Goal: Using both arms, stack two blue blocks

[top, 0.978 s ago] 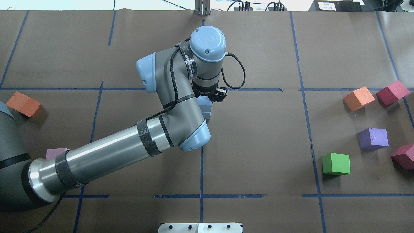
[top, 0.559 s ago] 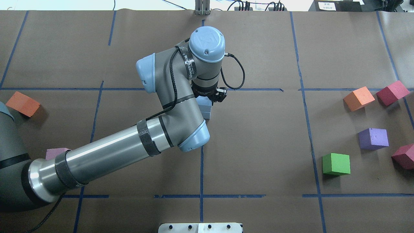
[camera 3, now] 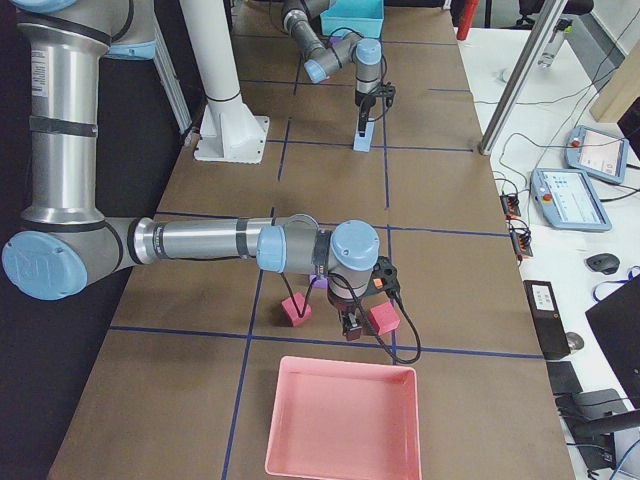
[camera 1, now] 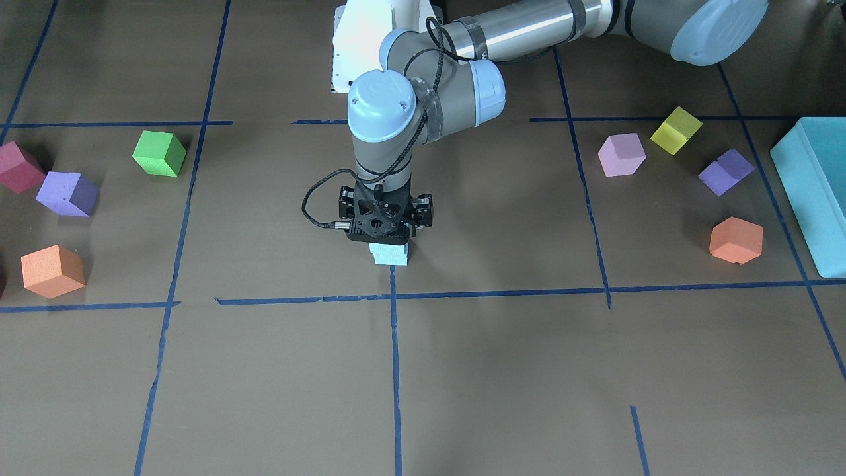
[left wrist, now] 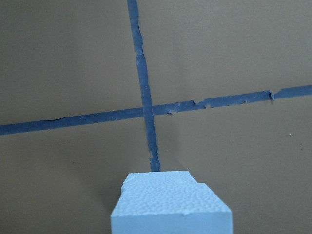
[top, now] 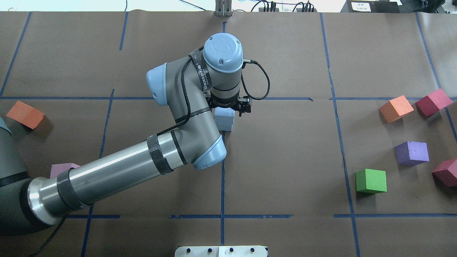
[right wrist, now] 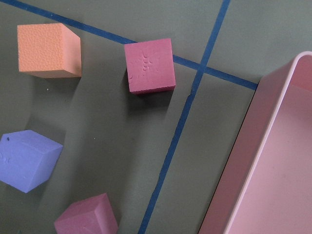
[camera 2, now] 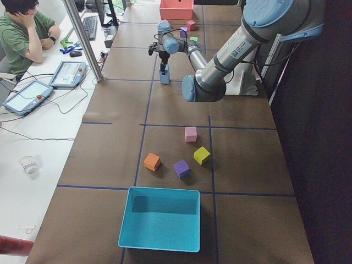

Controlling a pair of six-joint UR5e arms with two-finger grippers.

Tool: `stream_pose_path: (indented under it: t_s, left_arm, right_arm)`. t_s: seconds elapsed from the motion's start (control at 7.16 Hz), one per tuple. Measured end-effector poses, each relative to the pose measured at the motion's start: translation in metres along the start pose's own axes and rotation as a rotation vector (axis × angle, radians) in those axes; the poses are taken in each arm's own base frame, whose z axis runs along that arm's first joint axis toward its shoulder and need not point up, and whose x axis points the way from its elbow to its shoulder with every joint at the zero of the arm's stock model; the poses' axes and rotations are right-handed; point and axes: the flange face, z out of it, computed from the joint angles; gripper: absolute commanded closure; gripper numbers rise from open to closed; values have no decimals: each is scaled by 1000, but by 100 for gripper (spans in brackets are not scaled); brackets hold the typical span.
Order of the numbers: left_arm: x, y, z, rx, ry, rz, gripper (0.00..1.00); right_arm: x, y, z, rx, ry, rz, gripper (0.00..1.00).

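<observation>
Two light-blue blocks (top: 224,119) stand stacked at the table's middle, beside a tape crossing. In the front view only parts of both blocks show under the gripper. In the left wrist view the stack's top (left wrist: 170,204) fills the bottom centre, its edges slightly offset, with no finger on it. My left gripper (camera 1: 388,239) hangs straight above the stack and looks open. My right gripper (camera 3: 352,330) shows only in the right side view. It hovers over crimson cubes (right wrist: 149,65) at the table's far right. I cannot tell whether it is open or shut.
Orange (top: 396,108), crimson (top: 433,102), purple (top: 412,152) and green (top: 371,181) cubes lie on the right. An orange cube (top: 25,114) and a pink cube (top: 62,167) lie on the left. A teal box (camera 1: 813,192) and a pink tray (camera 3: 345,365) stand at the table's ends.
My left arm's wrist and elbow have shifted a little left and toward the robot. The blue stack has stayed put, and more of its top shows now.
</observation>
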Motion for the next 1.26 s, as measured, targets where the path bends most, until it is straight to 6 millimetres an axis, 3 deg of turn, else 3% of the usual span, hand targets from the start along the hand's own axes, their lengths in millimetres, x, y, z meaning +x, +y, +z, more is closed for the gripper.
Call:
stream_pose_path:
  t_s: [0.42,0.56,0.7,0.98,1.26]
  left_arm:
    - [-22,-8,-63,-9,37,-26,0]
    - [-52,1,-65,-3,38,-13,0]
    - [-102,19,-61,4,29,24,0]
    - [-229,50,-62,23,-22,111,0]
    - [-390,64,-84,-29,-51,219,0]
  right_arm:
    - [0,0,0,0,0,0,0]
    - [0,1,1,-1,0,1,1]
    - [2,1,2,-4,-2,7,1]
    - [10,6,12,-23,-9,55,0]
    - [13,6,15,-28,-12,109,0]
